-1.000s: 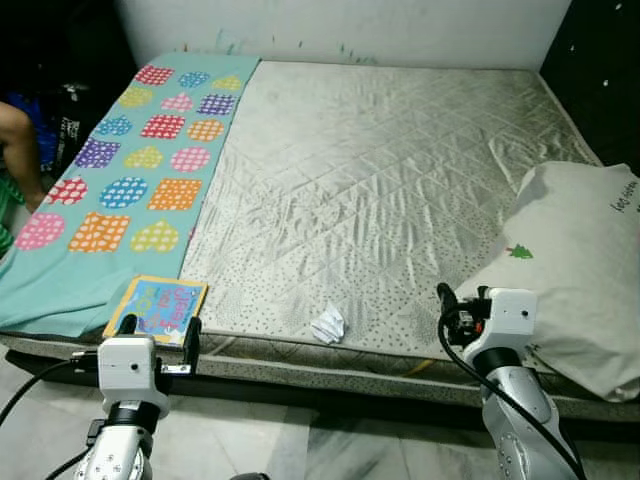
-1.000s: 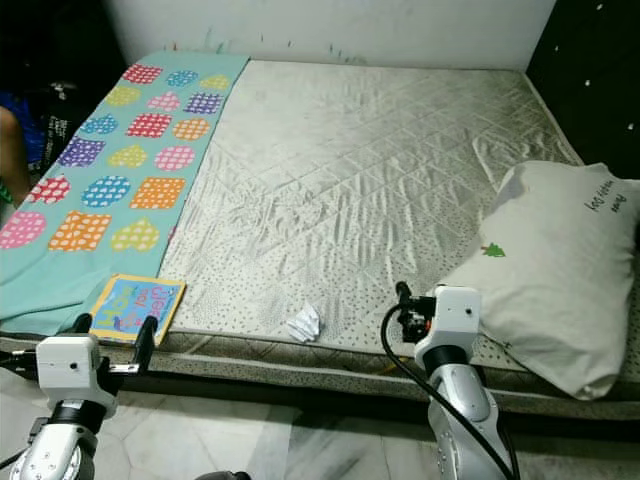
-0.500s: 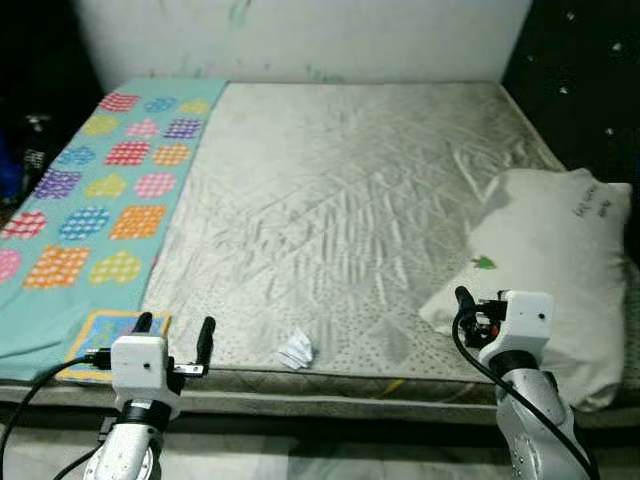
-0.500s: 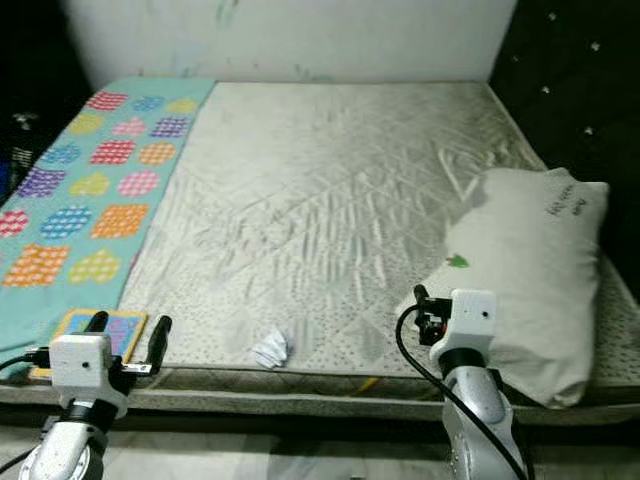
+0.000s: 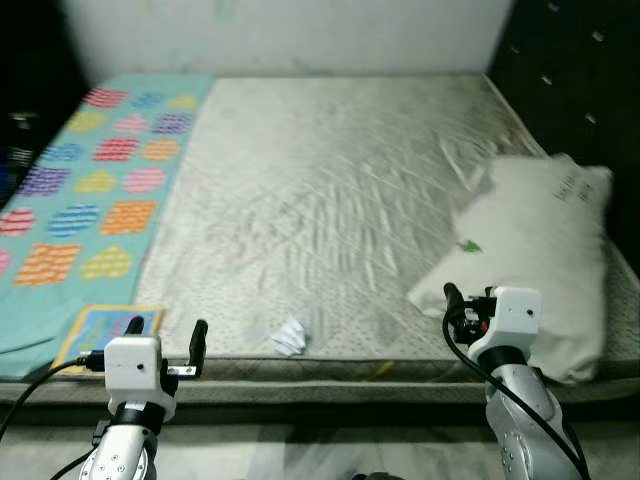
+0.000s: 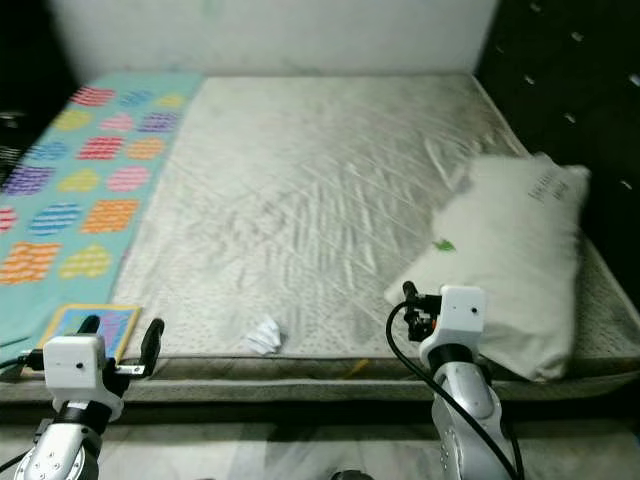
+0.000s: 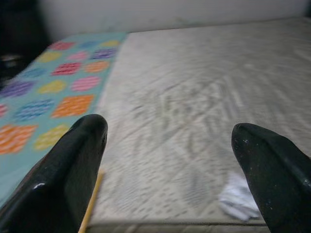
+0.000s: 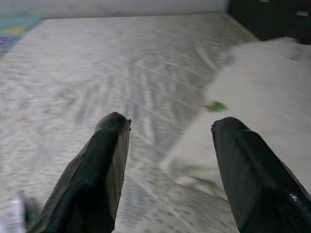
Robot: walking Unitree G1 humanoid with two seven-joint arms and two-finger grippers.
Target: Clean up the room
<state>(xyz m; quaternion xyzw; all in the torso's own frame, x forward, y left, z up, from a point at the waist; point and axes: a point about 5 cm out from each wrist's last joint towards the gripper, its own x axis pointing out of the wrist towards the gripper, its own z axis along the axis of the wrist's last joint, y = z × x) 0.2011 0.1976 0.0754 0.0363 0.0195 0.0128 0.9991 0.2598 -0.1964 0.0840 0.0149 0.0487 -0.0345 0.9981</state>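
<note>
Both grippers are held raised at the near edge of the mattress [image 5: 330, 190]: the left gripper [image 5: 165, 337] and the right gripper [image 8: 167, 145] each stand with fingers spread wide, holding nothing. Between them, just inside that near edge, lies a crumpled paper scrap [image 5: 289, 337]; a picture book [image 5: 100, 333] rests at the mattress's near left corner beside the patterned sheet [image 5: 90, 190], and a pillow [image 5: 530, 250] lies on its right side. Risks, as judged — the scrap is light and could be pushed away by a finger rather than pinched, and the views are blurred, so a reach made now could miss.
</note>
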